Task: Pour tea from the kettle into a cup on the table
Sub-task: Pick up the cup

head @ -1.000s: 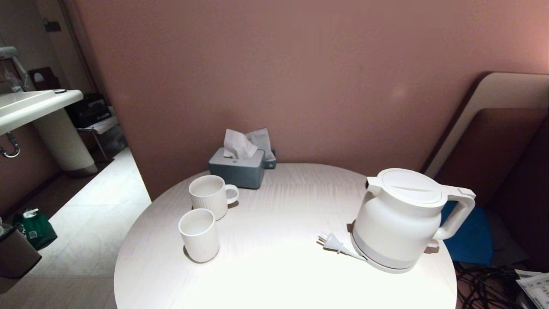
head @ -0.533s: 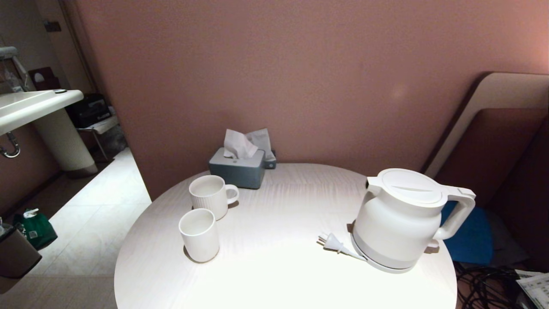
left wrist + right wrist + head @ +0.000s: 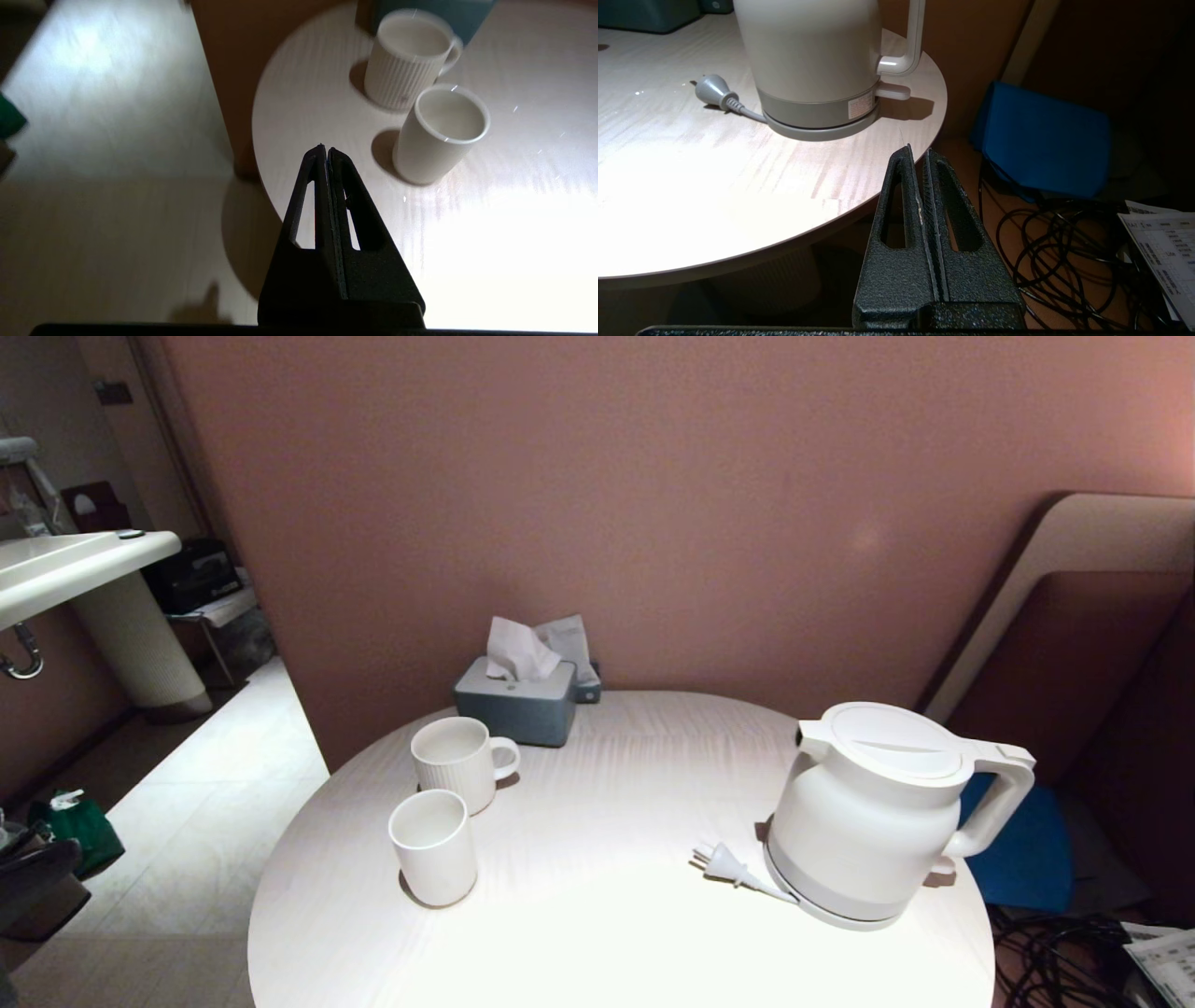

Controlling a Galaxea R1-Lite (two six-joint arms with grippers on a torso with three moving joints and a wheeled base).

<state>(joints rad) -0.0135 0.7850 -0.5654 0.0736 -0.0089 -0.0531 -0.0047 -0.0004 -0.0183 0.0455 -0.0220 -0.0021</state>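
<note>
The white kettle [image 3: 873, 807] stands upright on its grey base disc [image 3: 817, 130] at the right of the round table [image 3: 607, 915], handle toward the right edge. The plain white cup [image 3: 432, 845] stands at the near left; in the left wrist view the cup [image 3: 439, 135] shows no liquid I can make out. My left gripper [image 3: 324, 149] is shut and empty, hovering over the floor left of the table, short of the cup. My right gripper [image 3: 919, 150] is shut and empty, off the table's near right edge, below the level of the kettle [image 3: 808, 51] and its handle. No tea is visible.
A ribbed mug [image 3: 457, 763] with a handle stands just behind the cup. A grey tissue box [image 3: 515, 702] sits at the back. The base's plug [image 3: 724, 863] lies left of the kettle. A blue cushion [image 3: 1045, 140], cables [image 3: 1064, 252] and papers [image 3: 1162, 247] lie right of the table.
A dark shape at the lower left edge of the head view has risen over the brown object there. Kettle, cup and mug have not moved.
</note>
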